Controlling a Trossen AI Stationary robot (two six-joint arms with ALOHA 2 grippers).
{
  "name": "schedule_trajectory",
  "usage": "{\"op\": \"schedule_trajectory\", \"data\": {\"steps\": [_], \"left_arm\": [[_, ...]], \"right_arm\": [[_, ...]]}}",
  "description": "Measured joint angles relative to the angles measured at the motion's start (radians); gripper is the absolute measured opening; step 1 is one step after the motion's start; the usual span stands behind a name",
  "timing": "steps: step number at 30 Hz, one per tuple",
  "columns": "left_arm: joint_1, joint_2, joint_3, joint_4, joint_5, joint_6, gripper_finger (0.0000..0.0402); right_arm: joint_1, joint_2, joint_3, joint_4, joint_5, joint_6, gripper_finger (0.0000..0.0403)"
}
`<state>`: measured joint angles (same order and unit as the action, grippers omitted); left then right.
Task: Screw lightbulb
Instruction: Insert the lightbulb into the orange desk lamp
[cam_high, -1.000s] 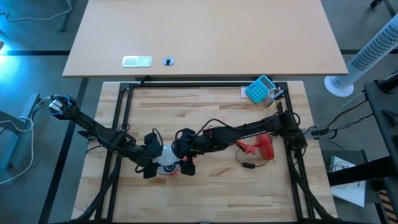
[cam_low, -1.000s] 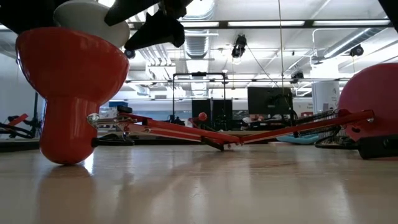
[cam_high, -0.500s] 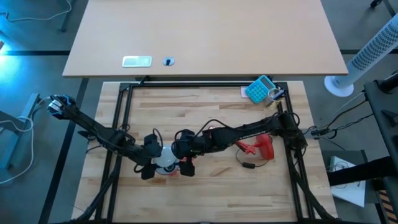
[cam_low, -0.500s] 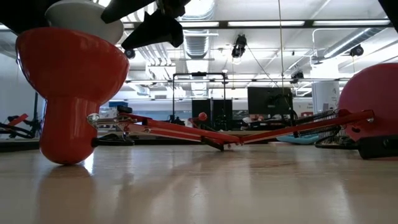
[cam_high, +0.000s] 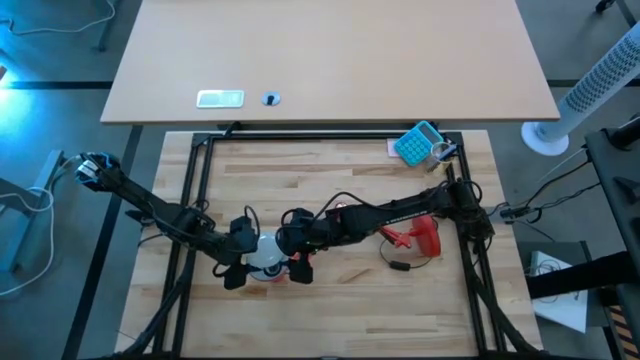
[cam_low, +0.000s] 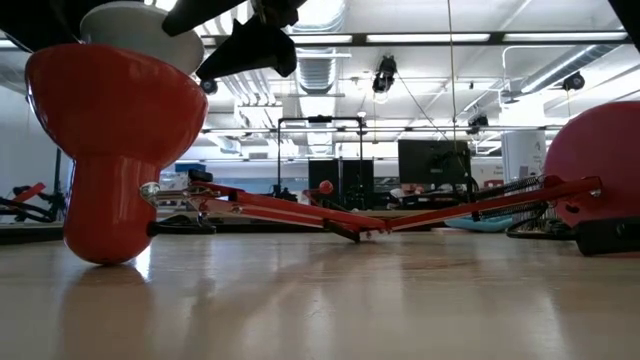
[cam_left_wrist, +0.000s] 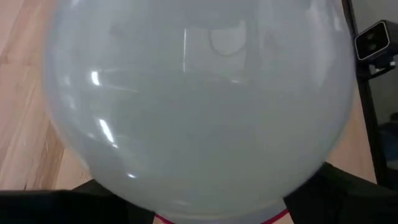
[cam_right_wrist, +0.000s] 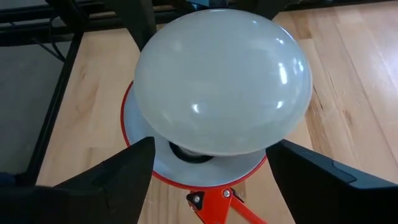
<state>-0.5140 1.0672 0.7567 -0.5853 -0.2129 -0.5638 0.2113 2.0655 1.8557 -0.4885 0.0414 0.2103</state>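
The white lightbulb sits dome up in the mouth of the red lamp shade. The shade stands with its opening upward and its narrow end on the table near the front left. My left gripper comes from the table's left and is part open around the bulb. My right gripper comes from the right, with its fingers above the shade's rim, beside the bulb. The bulb's screw base is hidden inside the shade. My left gripper has the bulb's dome between its two fingers, slanting down from the table's left. The dome fills the view and hides the exact places of touch. The bulb is tilted in the shade. My right gripper holds its widely spread fingers above the shade's rim, slanting down from the table's right. The fingers do not touch the rim. The shade stays upright, its narrow end on the table.
The lamp's red jointed arm runs low across the table to its red base at the right, with a black cable beside it. A teal calculator lies at the far right. A black frame borders the wooden tabletop.
My left gripper has turned a little at the wrist around the bulb's dome without leaving its place. The bulb stays in the shade's mouth, and the shade has not moved.
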Motion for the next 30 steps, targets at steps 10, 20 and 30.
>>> {"op": "schedule_trajectory", "data": {"steps": [10, 20, 30], "left_arm": [[-0.001, -0.003, 0.0, 0.001, 0.016, -0.03, 0.0269], [-0.018, -0.01, 0.0, 0.0, 0.02, -0.054, 0.0269], [-0.028, -0.017, 0.0, 0.01, 0.024, -0.089, 0.0269]], "right_arm": [[0.017, 0.0, 0.0, 0.0, -0.019, 0.021, 0.0301], [0.022, 0.0, -0.002, 0.02, -0.014, 0.025, 0.0303], [0.018, 0.0, -0.004, 0.058, -0.01, 0.041, 0.0303]]}}
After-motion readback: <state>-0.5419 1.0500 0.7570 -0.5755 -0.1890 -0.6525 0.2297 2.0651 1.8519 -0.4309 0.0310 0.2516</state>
